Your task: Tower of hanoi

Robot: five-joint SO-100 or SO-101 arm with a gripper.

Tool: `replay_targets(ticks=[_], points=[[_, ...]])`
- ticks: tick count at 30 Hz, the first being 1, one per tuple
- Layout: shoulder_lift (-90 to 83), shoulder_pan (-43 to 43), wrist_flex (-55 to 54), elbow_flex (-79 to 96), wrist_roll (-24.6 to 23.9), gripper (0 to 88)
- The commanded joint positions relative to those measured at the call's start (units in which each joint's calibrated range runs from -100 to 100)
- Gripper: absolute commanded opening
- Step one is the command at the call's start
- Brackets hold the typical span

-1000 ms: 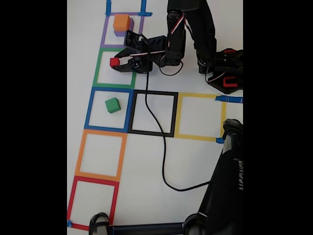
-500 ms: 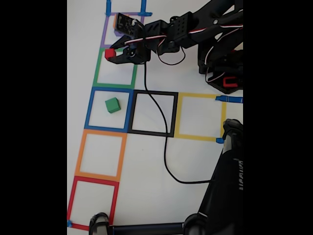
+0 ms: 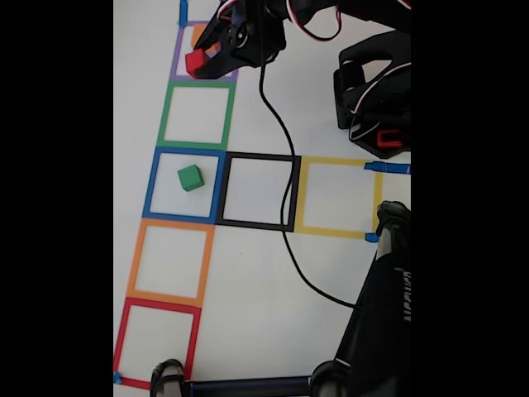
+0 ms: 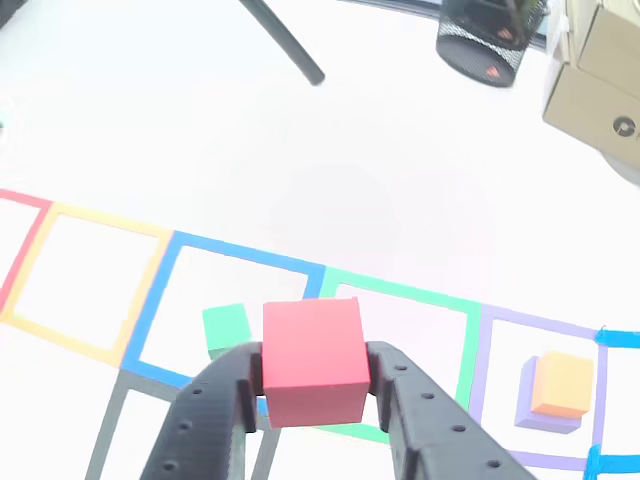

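We read this as an office or hobby desk setup: white surface point(image 4: 380, 120) marked with coloured tape squares point(image 3: 197, 115). A black mesh pen holder point(image 4: 490, 40) and cardboard boxes point(image 4: 600, 70) sit at the far edge.

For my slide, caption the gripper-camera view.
Black gripper holds small red cube above taped squares; orange cube sits atop purple cube.

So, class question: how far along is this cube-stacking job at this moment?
Done: the orange cube sits on the purple cube in the purple tape square. In hand: the gripper holds the red cube lifted. Left: the green cube lies alone in the blue square, not yet stacked.
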Motion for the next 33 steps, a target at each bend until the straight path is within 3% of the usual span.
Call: replay_targets(ticks=[1, 7, 11, 17, 22, 28, 33], points=[[2.0, -4.52, 9.3, -16.64, 0.0, 0.6], [2.0, -6.05, 10.19, -15.1, 0.0, 0.7], [-1.15, -5.48, 1.28, -1.28, 0.0, 0.6], [-3.5, -5.38, -23.66, 25.36, 0.0, 0.3], [2.08, -6.15, -57.99, 49.36, 0.0, 0.4], [18.55, -9.03, -84.79, 58.54, 0.0, 0.4], [33.08, -10.18, -100.5, 59.0, 0.0, 0.4]])
